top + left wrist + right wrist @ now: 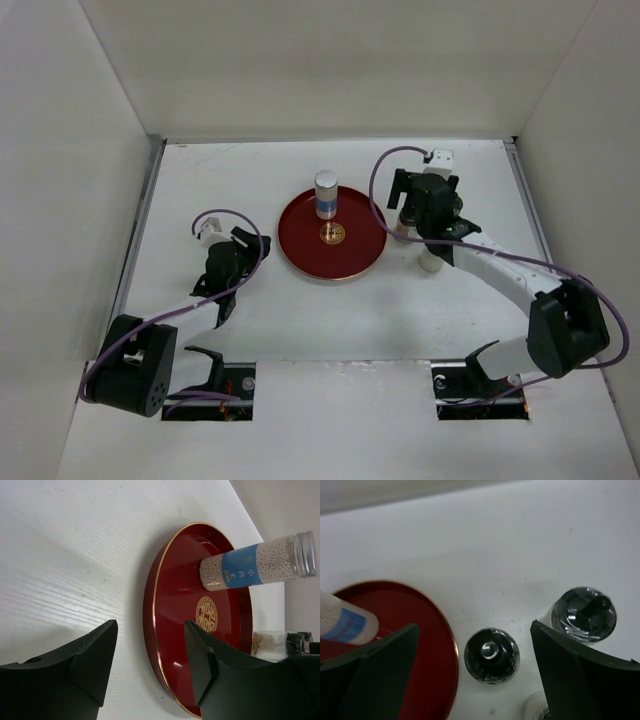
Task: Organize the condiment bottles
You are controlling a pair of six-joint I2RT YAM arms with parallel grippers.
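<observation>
White walls [330, 60] close off the white table [300, 330] on the far side and both flanks. Bare surface lies open to the left of and nearer than a round red tray [305, 240] with a gold rim, which sits at mid-table. On the tray's far part stands the tall bottle [326, 195], white-filled, with a blue band and a pale metal cap. Left of the tray, the left gripper [150, 625] rests low with its fingers spread and nothing between them. Just off the tray's right rim, the right gripper [474, 626] hangs with fingers wide apart above a dark-capped shaker [491, 655]. A second shaker [584, 614] stands close beside its right finger. A pale shape at the lower edge of the right wrist view is cut off.
</observation>
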